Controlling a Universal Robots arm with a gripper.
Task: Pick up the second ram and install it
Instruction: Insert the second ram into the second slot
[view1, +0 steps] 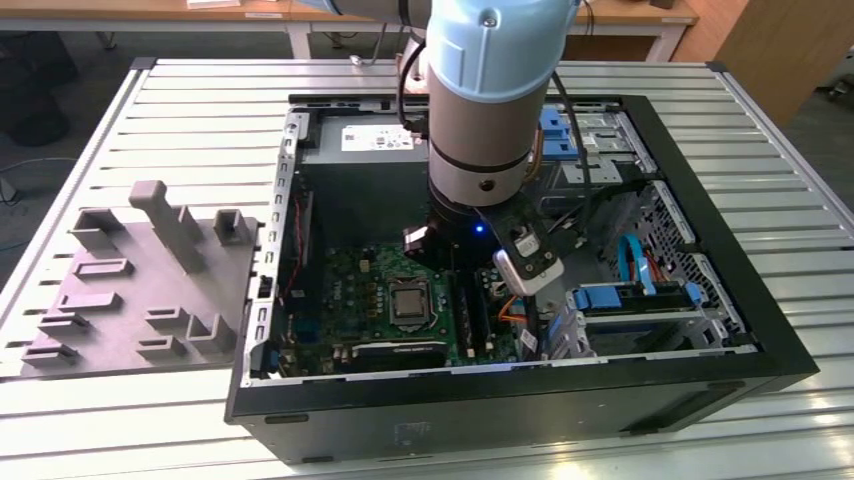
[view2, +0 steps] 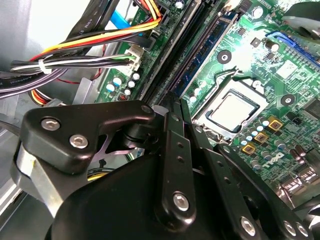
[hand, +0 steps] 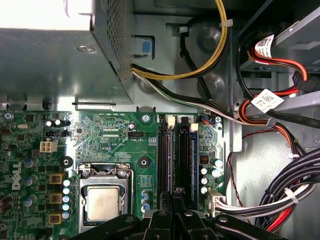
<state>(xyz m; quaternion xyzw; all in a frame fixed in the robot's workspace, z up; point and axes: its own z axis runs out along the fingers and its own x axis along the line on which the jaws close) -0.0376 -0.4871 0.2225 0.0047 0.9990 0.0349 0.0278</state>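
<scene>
My gripper (view1: 454, 268) is low inside the open computer case, over the memory slots beside the silver processor socket (view1: 407, 300). In both wrist views its fingertips (hand: 175, 192) (view2: 175, 102) stand together. Between them is the second ram (hand: 174, 160), a thin dark stick seen on edge, lying along one slot of the green motherboard (hand: 115, 130). Another dark blue stick (hand: 193, 165) (view2: 205, 50) sits in a slot alongside. How deep the held stick sits is hidden by the fingers.
The grey power supply box (hand: 60, 50) is close beyond the slots. Bundles of coloured cables (hand: 280, 110) (view2: 75, 55) crowd the drive-bay side. The grey moulded fixture (view1: 134, 280) with upright posts lies on the slatted table at the exterior view's left, outside the case wall (view1: 274, 250).
</scene>
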